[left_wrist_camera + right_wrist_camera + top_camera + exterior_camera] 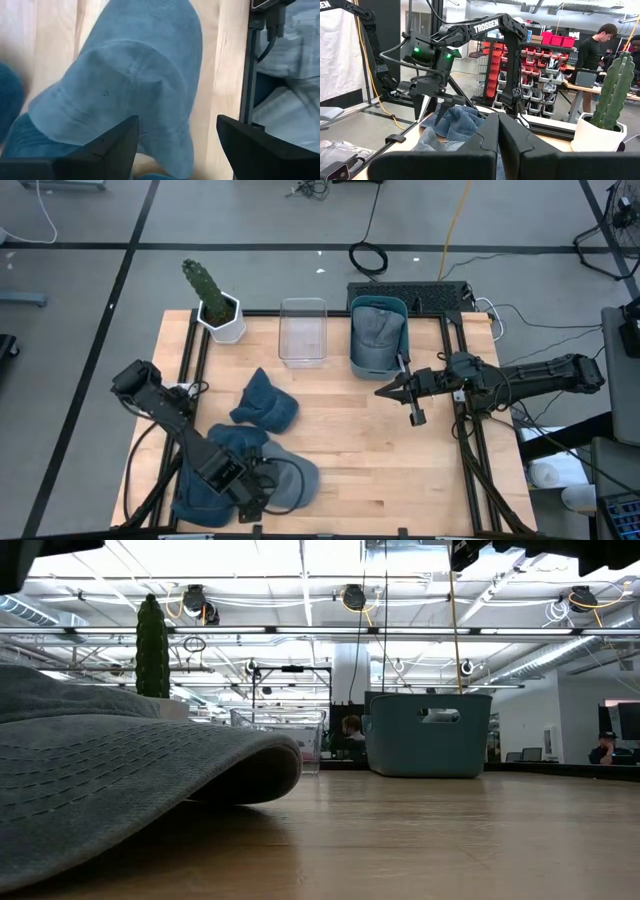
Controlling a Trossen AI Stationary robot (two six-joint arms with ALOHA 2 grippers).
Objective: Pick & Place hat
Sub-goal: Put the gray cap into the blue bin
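Several blue hats lie in a pile at the table's near left: a dark one (265,405), a light grey-blue one (296,480) (135,75) and others (196,498). One more hat (375,330) sits inside the teal bin (358,360). My left gripper (258,498) (175,145) stands open over the light hat, pointing steeply down, its fingers on either side of the hat's edge and apart from it. My right gripper (385,391) (498,145) is shut and holds nothing; it hovers level above the table near the bin. In the low view a hat brim (120,780) rests on the wood up close.
A cactus in a white pot (218,308) stands at the far left corner. A clear plastic container (303,332) stands beside the teal bin (430,735). Bare wood (390,470) stretches across the near right. People are at desks in the room behind (592,47).
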